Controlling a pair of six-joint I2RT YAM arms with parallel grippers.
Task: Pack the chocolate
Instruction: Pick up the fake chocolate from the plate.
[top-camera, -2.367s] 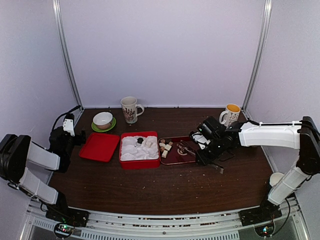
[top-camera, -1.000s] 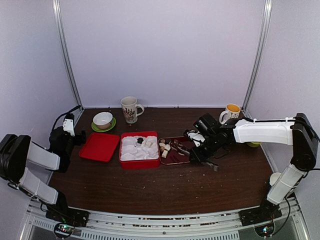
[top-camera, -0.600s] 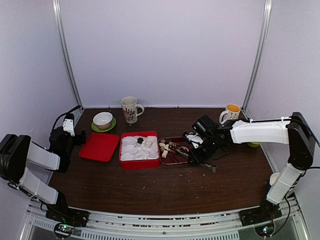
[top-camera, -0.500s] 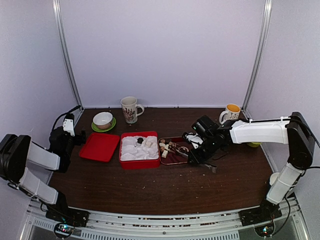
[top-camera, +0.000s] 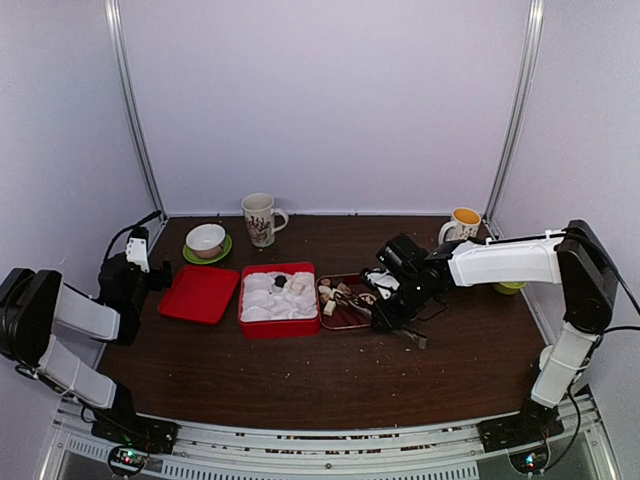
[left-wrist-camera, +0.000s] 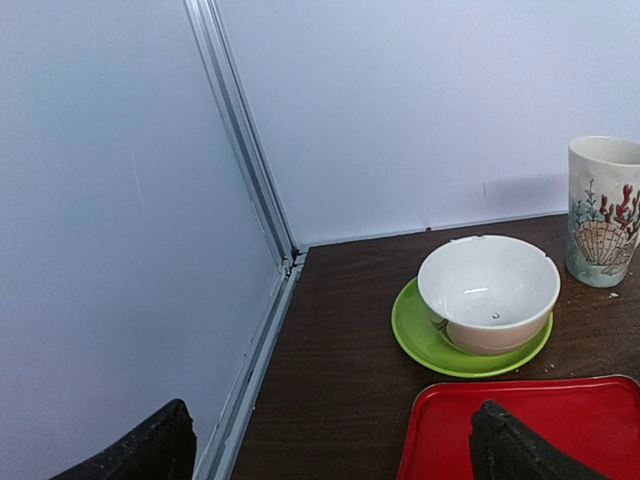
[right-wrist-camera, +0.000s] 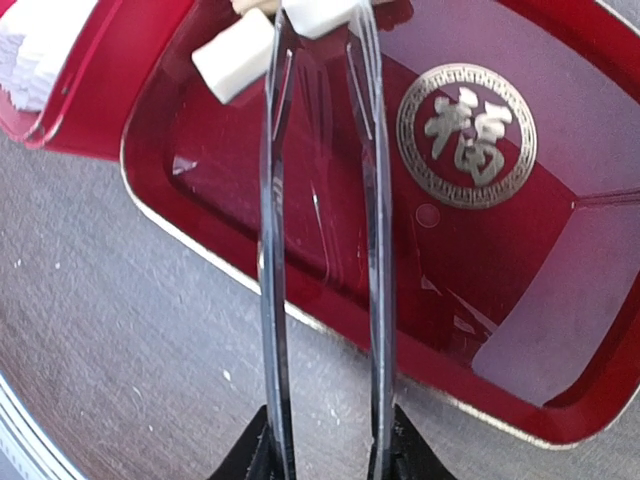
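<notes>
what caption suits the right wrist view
Clear tongs in the right tool reach over the red tray to a cream-white chocolate cube

A round gold medallion (right-wrist-camera: 467, 122) bearing the single Chinese character 福 is printed on the floor of the dark red tray (right-wrist-camera: 200, 190), seen from the right wrist.

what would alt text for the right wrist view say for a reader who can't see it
The right pincer holds clear plastic tongs over a glossy dark red tray with a gold character emblem, their tips either side of a cream-white chocolate cube at the top edge. Another cream-white cube lies just left of it.
</notes>
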